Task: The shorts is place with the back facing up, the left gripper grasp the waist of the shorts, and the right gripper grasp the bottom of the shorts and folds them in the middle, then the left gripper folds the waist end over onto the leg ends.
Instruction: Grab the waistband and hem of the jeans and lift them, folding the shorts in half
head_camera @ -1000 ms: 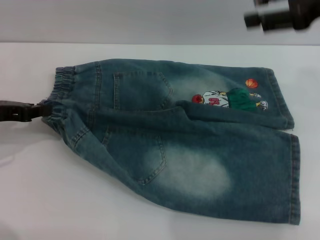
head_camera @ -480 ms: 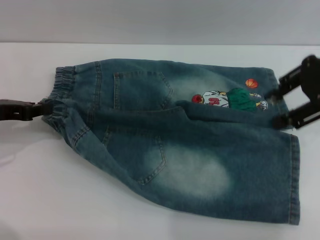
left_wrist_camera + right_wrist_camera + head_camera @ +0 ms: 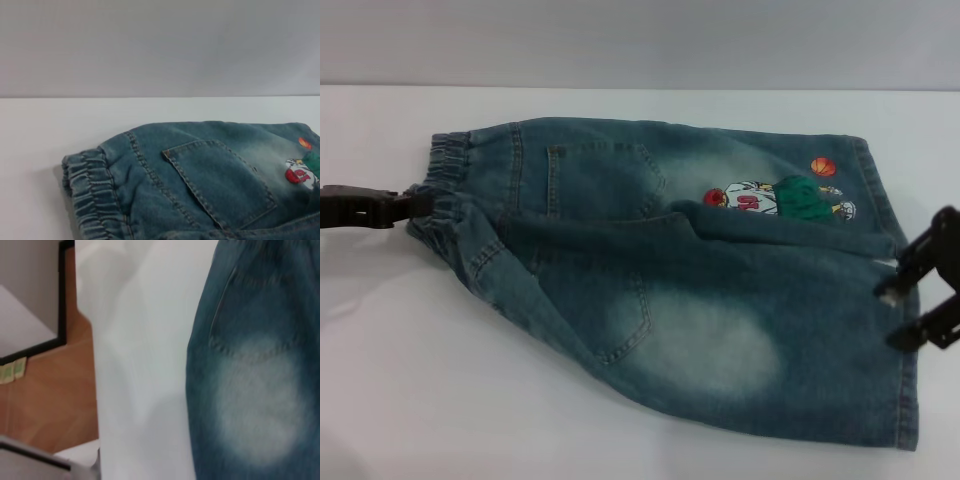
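Observation:
The blue denim shorts (image 3: 670,280) lie back up on the white table (image 3: 420,400), elastic waist at the left and leg hems at the right. At the far left my left gripper (image 3: 408,205) is shut on the ruffled waist (image 3: 445,200), which bunches toward it. In the left wrist view the waist (image 3: 87,190) and a back pocket (image 3: 220,182) show close up. My right gripper (image 3: 912,305) stands open at the right, its two black fingers (image 3: 910,272) well above the near leg's hem (image 3: 910,400). The right wrist view shows the faded denim patch (image 3: 260,405).
A cartoon print with an orange basketball (image 3: 823,166) sits on the far leg. Bare table surface lies in front of the shorts and to their left. Past the table edge, the right wrist view shows wooden floor (image 3: 45,395).
My right gripper has come down from the upper right corner, past the far leg's hem, to well above the near leg's hem. The left gripper has shifted slightly farther away, dragging the waist with it.

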